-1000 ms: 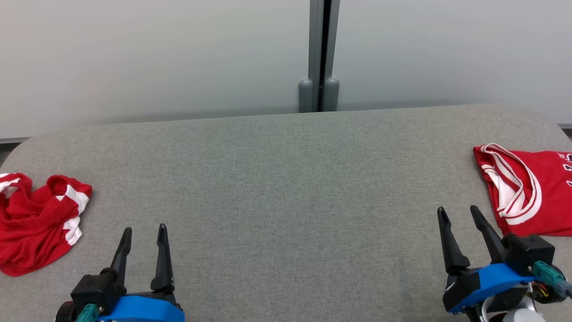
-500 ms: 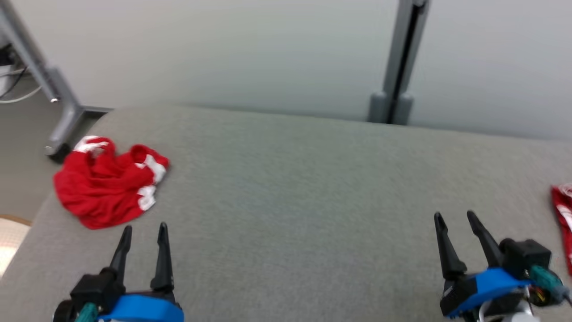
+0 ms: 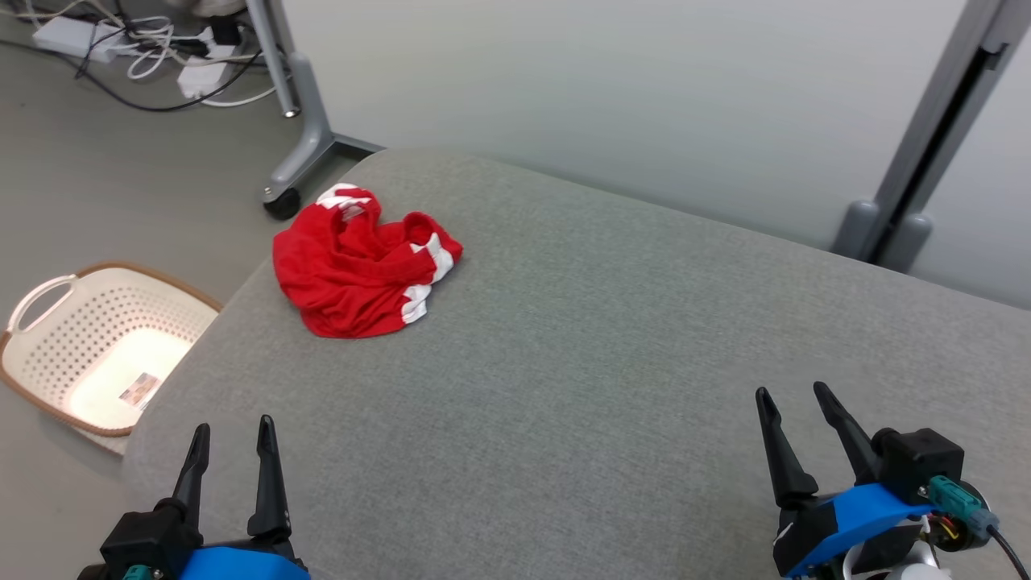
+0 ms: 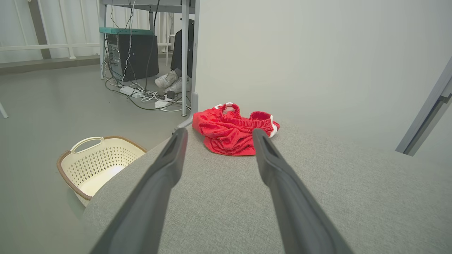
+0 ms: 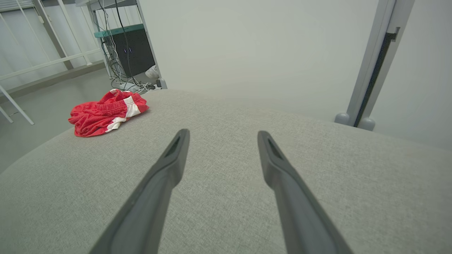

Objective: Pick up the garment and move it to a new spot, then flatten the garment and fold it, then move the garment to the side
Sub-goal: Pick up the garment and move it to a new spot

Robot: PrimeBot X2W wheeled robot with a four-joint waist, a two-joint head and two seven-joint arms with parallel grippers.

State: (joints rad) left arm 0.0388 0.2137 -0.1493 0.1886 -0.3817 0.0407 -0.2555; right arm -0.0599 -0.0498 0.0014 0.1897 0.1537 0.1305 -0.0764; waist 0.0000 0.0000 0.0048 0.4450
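A crumpled red garment (image 3: 362, 270) lies near the far left corner of the grey worktop (image 3: 580, 362), with a basket (image 3: 80, 322) on the floor nearby. The left fingers (image 3: 267, 475) and right fingers (image 3: 777, 443) are spread and empty, well apart from the garment.

Bare grey table (image 3: 612, 346) stretches ahead of the wide-spread left gripper (image 3: 233, 424) and right gripper (image 3: 790, 390). A red garment (image 3: 362, 266) sits near its far left corner. A white basket (image 3: 97, 322) stands on the floor off the left edge; a pale wall (image 3: 604, 97) closes the far side.
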